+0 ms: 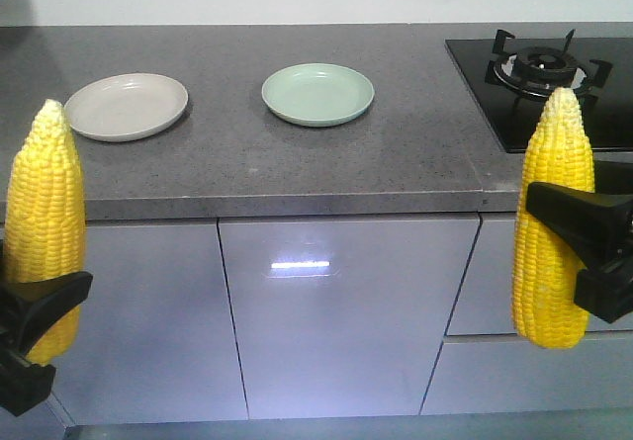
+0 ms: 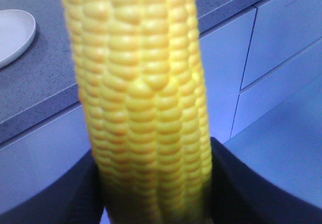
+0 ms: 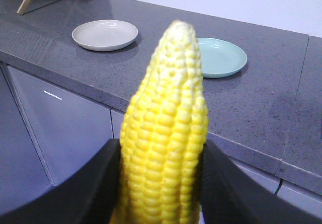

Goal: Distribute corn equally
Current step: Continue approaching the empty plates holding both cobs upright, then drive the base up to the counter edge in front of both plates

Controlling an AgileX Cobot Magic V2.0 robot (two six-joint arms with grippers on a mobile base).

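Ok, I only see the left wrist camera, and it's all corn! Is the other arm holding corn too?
Observer: Yes. The right end effector grips another cob, upright, tip up.
Operator: How many plates are there? I see just a bit of one.
Observer: Two on the counter: a beige plate and a green plate. Neither has corn.
Operator: Anything else up there?
Observer: A gas burner at the counter's right end.

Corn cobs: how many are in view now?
2. One bright-yellow husked corn cob stands upright in the left gripper; a second bright-yellow cob stands upright in the right gripper. The beige round plate and pale-green round plate hold none; none seems hidden.
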